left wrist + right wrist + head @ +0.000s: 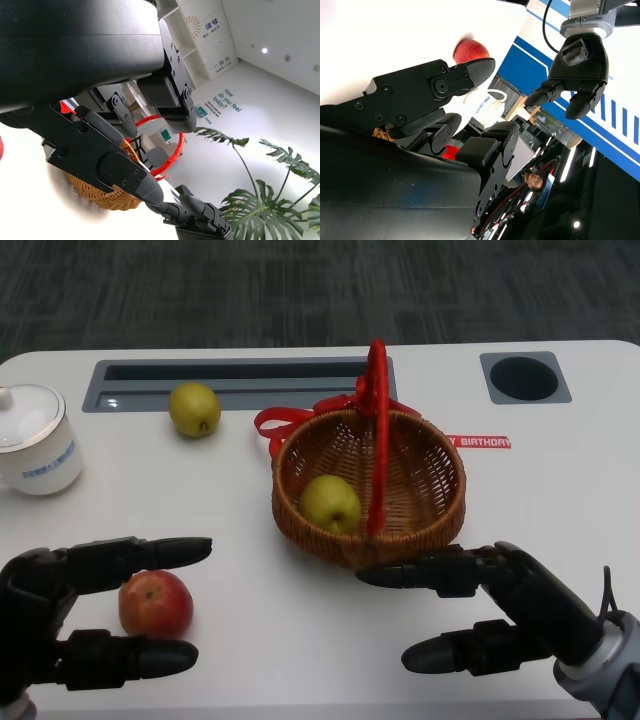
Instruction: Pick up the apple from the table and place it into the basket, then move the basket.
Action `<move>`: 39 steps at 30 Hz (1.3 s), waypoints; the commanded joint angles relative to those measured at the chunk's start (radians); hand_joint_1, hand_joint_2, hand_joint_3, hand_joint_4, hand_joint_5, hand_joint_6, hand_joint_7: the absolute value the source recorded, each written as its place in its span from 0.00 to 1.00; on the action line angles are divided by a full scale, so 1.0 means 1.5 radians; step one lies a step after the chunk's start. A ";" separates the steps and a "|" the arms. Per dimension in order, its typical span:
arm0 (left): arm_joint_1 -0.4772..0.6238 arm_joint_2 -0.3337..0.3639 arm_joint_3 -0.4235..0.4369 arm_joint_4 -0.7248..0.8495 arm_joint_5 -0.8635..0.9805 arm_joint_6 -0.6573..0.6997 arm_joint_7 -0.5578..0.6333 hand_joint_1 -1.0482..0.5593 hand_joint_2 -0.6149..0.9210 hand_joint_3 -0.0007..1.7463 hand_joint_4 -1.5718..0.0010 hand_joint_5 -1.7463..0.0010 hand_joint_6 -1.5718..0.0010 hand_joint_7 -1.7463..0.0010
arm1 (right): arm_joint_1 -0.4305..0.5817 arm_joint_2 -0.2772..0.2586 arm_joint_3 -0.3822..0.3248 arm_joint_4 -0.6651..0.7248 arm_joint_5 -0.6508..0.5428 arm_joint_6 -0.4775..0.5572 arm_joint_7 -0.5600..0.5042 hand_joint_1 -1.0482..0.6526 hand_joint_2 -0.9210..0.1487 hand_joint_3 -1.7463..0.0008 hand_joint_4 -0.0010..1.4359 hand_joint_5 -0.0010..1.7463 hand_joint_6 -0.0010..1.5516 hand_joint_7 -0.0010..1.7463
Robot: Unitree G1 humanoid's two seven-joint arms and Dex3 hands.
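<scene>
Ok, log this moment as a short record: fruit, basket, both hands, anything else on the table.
red apple: on the table, between the left hand's fingers, not lifted
left hand: open around the red apple
right hand: open, beside the basket
basket: wicker, red handle, upright, holds a green fruit
yellow-green fruit: on the table behind the basket's left
white cup: lidded, far left

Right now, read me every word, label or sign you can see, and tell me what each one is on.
"Y BIRTHDAY": red ribbon behind the basket; its start is hidden.
"How do you feel today?": teal lettering on the white wall.
Blue print on the white cup: too small to read.
Characters on the wall panel: too blurred to read.
</scene>
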State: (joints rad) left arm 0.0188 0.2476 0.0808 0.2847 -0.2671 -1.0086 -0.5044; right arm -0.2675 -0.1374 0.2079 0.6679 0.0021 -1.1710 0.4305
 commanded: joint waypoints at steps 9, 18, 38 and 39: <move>-0.006 0.010 0.000 -0.001 0.002 -0.002 0.000 0.32 0.84 0.00 0.40 1.00 0.44 1.00 | -0.002 -0.012 -0.005 -0.003 0.002 0.000 -0.002 0.33 0.06 1.00 0.53 0.00 0.44 0.00; -0.007 0.009 0.000 -0.005 0.002 0.001 0.002 0.32 0.83 0.00 0.39 1.00 0.44 1.00 | -0.005 -0.012 -0.005 -0.004 0.010 0.001 0.001 0.33 0.06 1.00 0.53 0.00 0.44 0.00; -0.061 0.055 0.058 0.090 0.221 -0.059 0.086 0.11 0.84 0.00 0.73 1.00 0.73 1.00 | -0.008 -0.010 -0.003 -0.008 0.007 0.001 -0.001 0.34 0.07 1.00 0.54 0.00 0.44 0.00; -0.070 0.058 0.062 0.108 0.243 -0.065 0.100 0.11 0.83 0.00 0.73 1.00 0.74 1.00 | -0.007 -0.010 -0.003 -0.009 0.006 0.001 -0.001 0.34 0.06 1.00 0.54 0.00 0.44 0.00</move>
State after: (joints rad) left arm -0.0660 0.3096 0.1571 0.4138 0.0596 -1.0897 -0.3886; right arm -0.2681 -0.1406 0.2073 0.6665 0.0062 -1.1680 0.4313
